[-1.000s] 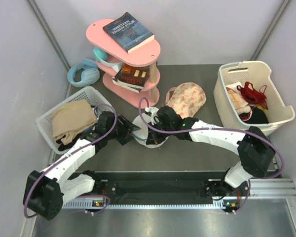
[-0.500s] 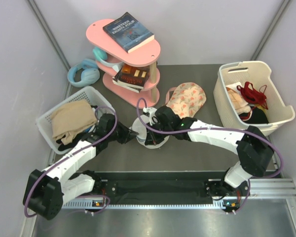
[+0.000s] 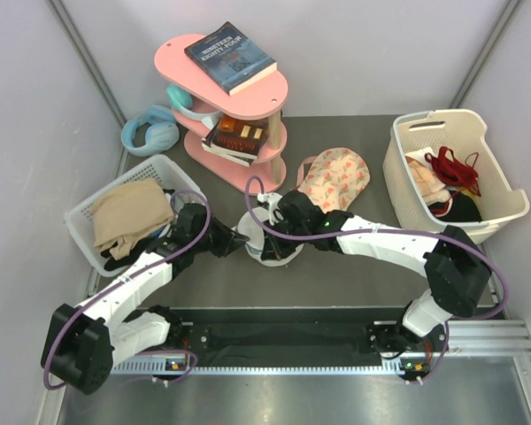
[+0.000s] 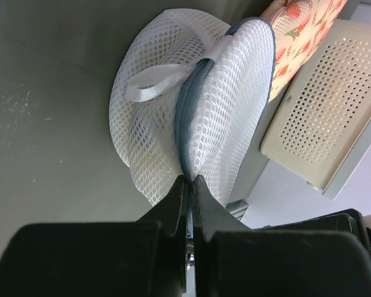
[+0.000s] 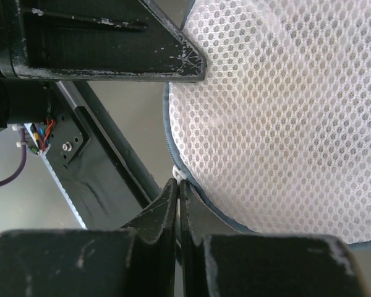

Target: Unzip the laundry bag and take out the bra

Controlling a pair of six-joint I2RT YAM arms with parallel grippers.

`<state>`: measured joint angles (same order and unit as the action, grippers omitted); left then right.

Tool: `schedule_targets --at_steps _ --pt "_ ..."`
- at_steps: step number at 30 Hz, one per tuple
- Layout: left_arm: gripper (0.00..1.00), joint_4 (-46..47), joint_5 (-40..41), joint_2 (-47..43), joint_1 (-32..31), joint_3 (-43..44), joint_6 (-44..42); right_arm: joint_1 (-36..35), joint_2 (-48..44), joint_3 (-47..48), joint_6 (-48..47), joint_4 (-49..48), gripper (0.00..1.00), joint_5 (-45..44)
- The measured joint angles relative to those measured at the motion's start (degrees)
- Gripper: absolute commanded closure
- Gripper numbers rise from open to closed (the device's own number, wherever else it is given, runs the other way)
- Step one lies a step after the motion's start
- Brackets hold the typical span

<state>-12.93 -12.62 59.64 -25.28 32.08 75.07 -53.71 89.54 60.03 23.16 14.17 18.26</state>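
While zip looks shut all along, laundry bag sits mid counter, between both arms. Left pincer squeezed tight on bag rim by zip. Right pincer squeezed tight on bag edge, at small white tab. Unzipping not done, I think. Bra not seen, maybe inside. Count: one bag, two pincers, left basket, right basket.

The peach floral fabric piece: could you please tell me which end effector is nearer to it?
Right. The right end effector pinches the laundry bag at its rim, close to the peach floral fabric piece; the left end effector pinches the bag from the left, farther away.
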Motion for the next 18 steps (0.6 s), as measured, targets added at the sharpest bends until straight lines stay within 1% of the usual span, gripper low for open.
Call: schedule_targets --at_steps 3,7,15,18 --pt "1.0 0.0 0.04 -0.02 0.0 0.0 -0.07 0.7 -0.13 -0.35 0.31 -0.24 1.0 0.0" --pt "1.0 -0.02 0.02 -0.28 -0.17 0.0 -0.22 2.67 -1.6 -3.04 1.09 -1.18 1.0 0.13" --pt "1.0 -0.02 0.37 -0.39 -0.2 0.0 -0.33 9.7 -6.56 -8.33 2.4 -1.75 1.0 1.38" --pt "1.0 -0.02 0.42 -0.33 -0.2 0.04 -0.87 10.84 -6.91 -8.61 2.38 -1.68 1.0 1.33"
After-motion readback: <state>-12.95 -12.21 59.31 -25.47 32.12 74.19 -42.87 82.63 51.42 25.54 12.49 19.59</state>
